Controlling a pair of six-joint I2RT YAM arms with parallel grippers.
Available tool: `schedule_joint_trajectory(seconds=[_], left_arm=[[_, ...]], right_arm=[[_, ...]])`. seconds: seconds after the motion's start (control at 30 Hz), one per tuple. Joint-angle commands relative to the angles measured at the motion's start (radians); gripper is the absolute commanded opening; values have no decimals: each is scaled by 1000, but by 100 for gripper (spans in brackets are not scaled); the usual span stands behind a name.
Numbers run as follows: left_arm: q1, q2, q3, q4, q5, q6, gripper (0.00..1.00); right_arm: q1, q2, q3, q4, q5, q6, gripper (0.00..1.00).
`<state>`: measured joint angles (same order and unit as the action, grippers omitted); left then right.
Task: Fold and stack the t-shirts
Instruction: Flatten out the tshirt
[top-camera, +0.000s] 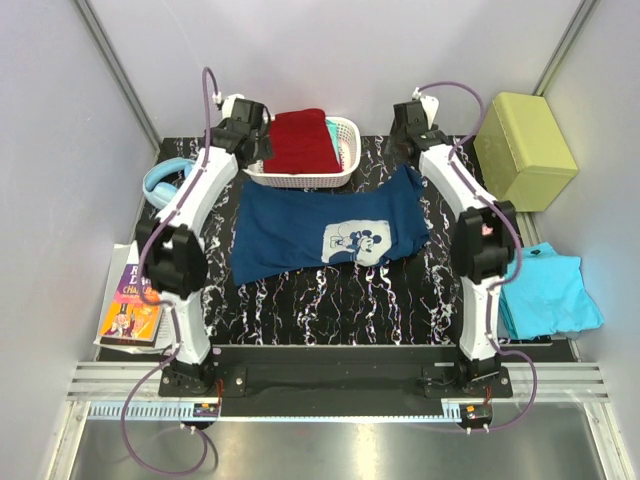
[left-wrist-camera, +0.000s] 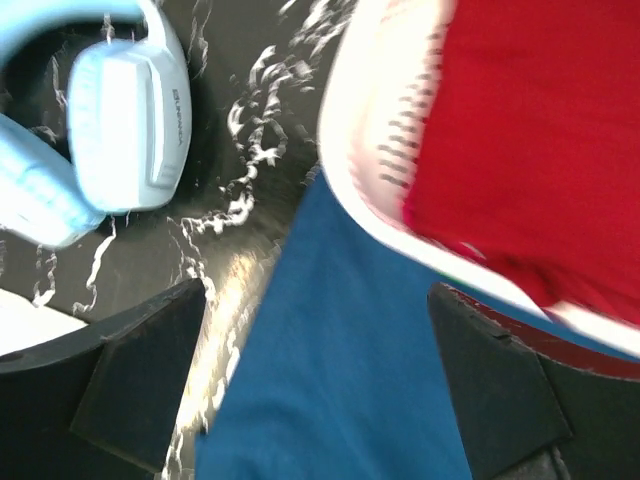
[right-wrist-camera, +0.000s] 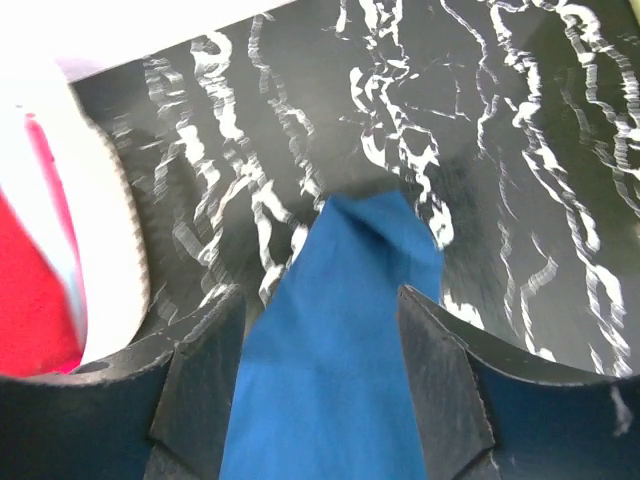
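A navy t-shirt (top-camera: 320, 230) with a white mouse print lies spread on the black marbled table (top-camera: 330, 300). A dark red t-shirt (top-camera: 300, 140) fills the white basket (top-camera: 345, 170) at the back. A turquoise t-shirt (top-camera: 545, 290) rests at the right, on the table's edge. My left gripper (top-camera: 256, 156) hovers over the navy shirt's far left corner, by the basket. In the left wrist view it (left-wrist-camera: 320, 380) stands wide open with navy cloth (left-wrist-camera: 340, 380) below. My right gripper (top-camera: 412, 152) is over the far right corner. It (right-wrist-camera: 322, 380) is open, and the navy corner (right-wrist-camera: 350, 300) lies on the table below its fingers.
Light blue headphones (top-camera: 165, 180) (left-wrist-camera: 120, 120) lie at the back left, close to the left gripper. A book (top-camera: 130, 305) sits on the table's left side. An olive-green box (top-camera: 525, 150) stands at the back right. The basket rim (right-wrist-camera: 105, 250) is just left of the right gripper.
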<state>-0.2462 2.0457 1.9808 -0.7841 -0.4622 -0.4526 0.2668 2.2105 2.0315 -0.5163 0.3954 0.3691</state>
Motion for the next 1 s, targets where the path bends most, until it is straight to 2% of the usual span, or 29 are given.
schedule_joint_trajectory(seconds=[0.0,0.03,0.17,0.27,0.43,0.6,0.97], left_arm=[[-146,-280,-152,60,-84,5,99],[-177,-318,-199,66,-99,-6,99],[-342,-511,-486,74,-144,-67,99],[-439,-603,-633,68,-161,-115,99],[-537,-696,-772,78,-142,-162,99],[-562,-734,-865,85,-89,-192,92],[-588,-685,-931,72,-9,-230,89]], right_arm=[[100,-311,-117,-16,74,-22,68],[118,-393,-210,-17,71,-19,66],[231,-560,-439,-99,69,43,65],[322,-679,-626,-137,89,103,65],[394,-817,-876,-189,56,227,64],[433,-870,-1010,-183,43,313,64],[492,-824,-1039,-166,-12,343,64]])
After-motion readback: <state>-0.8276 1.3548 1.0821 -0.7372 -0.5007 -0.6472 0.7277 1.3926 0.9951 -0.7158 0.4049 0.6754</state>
